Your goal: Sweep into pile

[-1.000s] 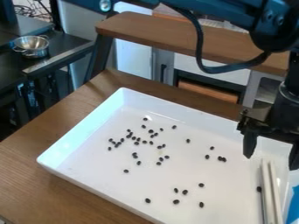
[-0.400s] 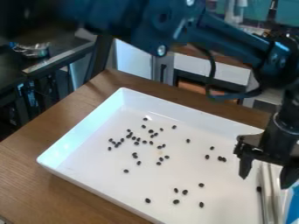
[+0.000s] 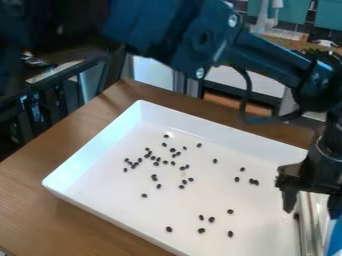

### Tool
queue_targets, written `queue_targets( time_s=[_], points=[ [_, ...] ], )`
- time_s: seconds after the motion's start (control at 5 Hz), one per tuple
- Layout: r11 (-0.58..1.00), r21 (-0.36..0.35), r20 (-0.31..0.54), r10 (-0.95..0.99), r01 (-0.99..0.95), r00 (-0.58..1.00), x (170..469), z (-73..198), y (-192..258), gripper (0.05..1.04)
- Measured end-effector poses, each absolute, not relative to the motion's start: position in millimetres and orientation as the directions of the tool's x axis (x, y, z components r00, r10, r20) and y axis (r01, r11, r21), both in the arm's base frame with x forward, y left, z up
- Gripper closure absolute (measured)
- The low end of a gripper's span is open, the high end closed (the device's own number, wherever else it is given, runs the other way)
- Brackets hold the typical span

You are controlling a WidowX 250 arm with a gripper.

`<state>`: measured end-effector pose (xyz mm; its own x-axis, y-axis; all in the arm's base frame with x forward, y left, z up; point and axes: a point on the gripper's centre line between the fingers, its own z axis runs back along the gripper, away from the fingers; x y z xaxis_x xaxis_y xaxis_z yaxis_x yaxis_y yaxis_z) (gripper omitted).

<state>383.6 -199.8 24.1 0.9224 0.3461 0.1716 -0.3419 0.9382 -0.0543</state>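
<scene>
In the smooth white tray, dark beans (small ovals)

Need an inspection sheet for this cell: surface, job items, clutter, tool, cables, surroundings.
Surface: wooden table, white tray on it; damage: nothing seen.
Job's things: small dark pieces scattered in the tray, loosely clustered near the middle, not one pile; long pale strips at the tray's right side, exact type unclear.
Clutter: blue item at the view's right edge, cut off, unidentified.
Tool: black tool at right, fingers apart over the strips' upper end; contact can't be told.
Cables: black cable looping below the arm; snag: nothing seen.
Surroundings: dark counter at left, cabinets behind the table.
</scene>
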Motion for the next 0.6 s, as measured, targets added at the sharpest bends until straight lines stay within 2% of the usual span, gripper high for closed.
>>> queue_targets(
  time_s=[0.4,0.6],
  points=[
    [0.951,-0.086,0.148,0.306,-0.296,0.941,384,23,-202,0.084],
    [0.953,-0.060,0.147,0.304,-0.298,0.941,385,12,-199,0.123]
  ],
)
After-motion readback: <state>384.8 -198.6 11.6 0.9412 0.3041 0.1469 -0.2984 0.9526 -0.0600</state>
